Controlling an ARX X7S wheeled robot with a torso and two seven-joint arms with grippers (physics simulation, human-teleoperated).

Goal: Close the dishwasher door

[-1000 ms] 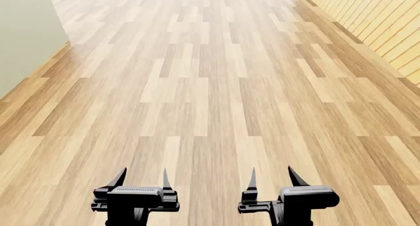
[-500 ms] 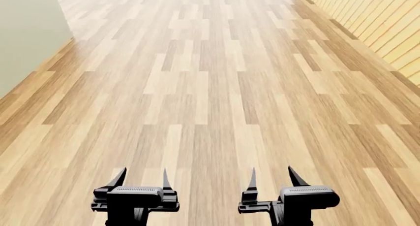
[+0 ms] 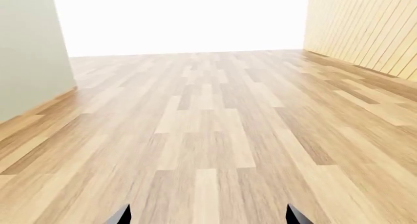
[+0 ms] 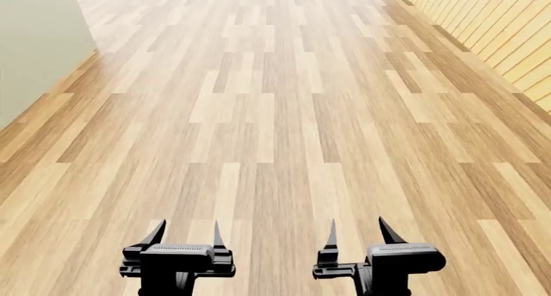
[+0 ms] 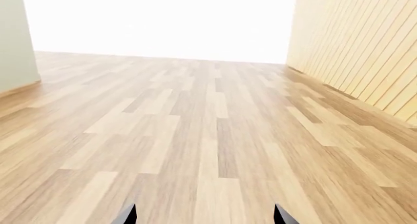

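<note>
I see no dishwasher door in any of my three views, so the step in hand, as I judge it, is finding it, not closing it. The head view shows only wood plank floor [image 4: 275,115], a pale sage-green wall [image 4: 35,44] on my left and a slatted light-wood wall [image 4: 508,31] on my right. Both wrist views look along the same floor toward a blown-out white far end that tells me nothing.

My left hand [image 4: 187,235] and right hand [image 4: 357,231] hang low in front of me, well apart from each other. Each has its two fingers spread with clear floor showing between them, and neither grips anything.

To do this well, I think I should turn the base or head to search before I reach with either arm. The door is likely behind me or off to one side, outside these views. I would keep both arms tucked as they are while turning, so they clear the walls. Once a black panel comes into view, I would square up to it and push with a flat part of the hand.
</note>
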